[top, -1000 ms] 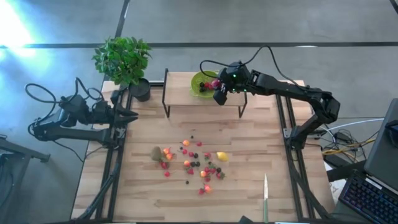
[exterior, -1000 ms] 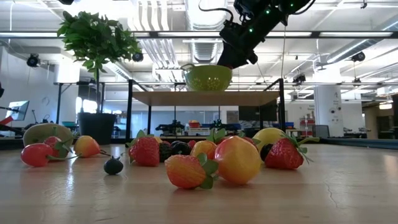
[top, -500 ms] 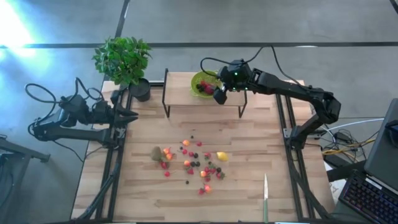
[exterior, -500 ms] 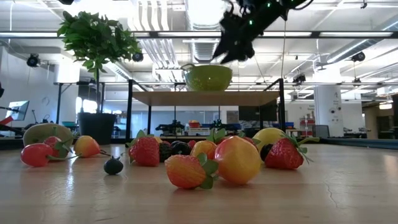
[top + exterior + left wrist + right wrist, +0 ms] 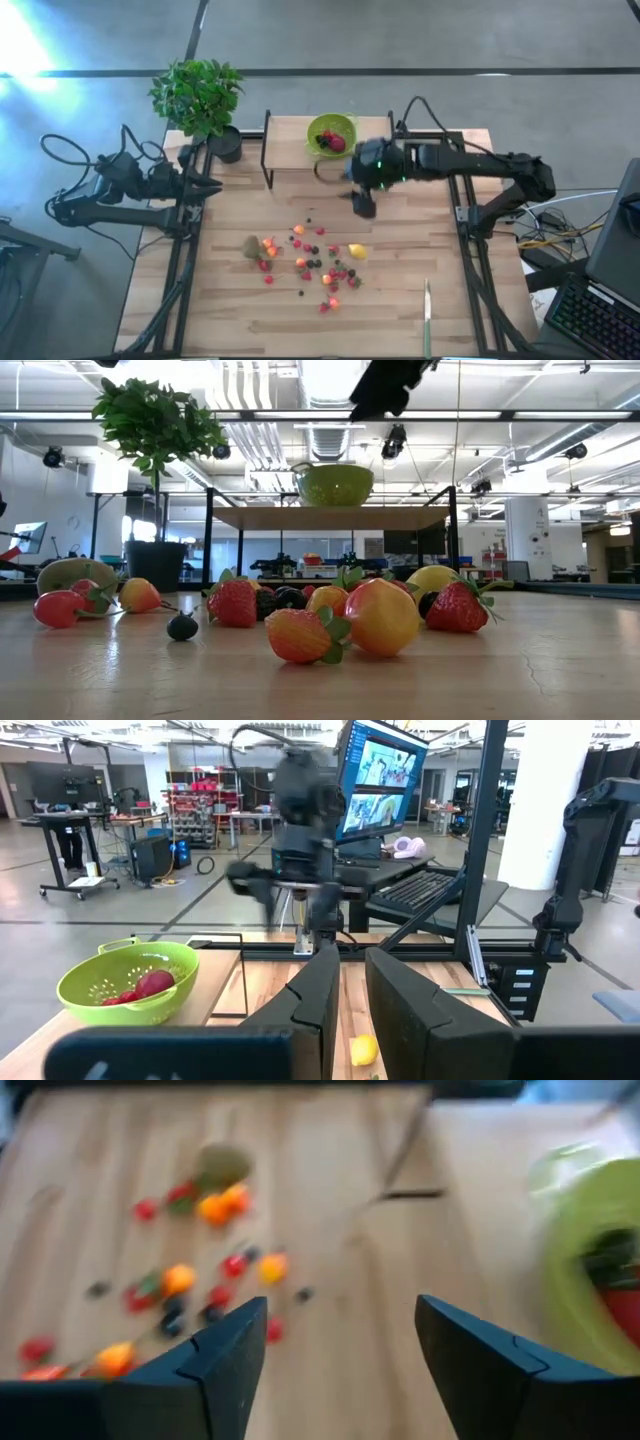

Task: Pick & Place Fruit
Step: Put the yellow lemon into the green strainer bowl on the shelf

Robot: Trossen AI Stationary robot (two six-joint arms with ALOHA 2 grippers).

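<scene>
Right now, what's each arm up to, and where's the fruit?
Right gripper jaws open, empty, off the shelf above the table. Left gripper slightly open, parked at the left edge. Fruit mostly scattered mid-table, some in green bowl. Nothing blocking.

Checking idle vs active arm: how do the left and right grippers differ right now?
Left gripper is slightly open; right gripper is open, holding nothing. Left sits at the table's left edge near the plant pot; right hangs over the table between the bowl and the scattered fruit. Both hold nothing.

Right pincer (image 5: 365, 207) open, empty
</scene>
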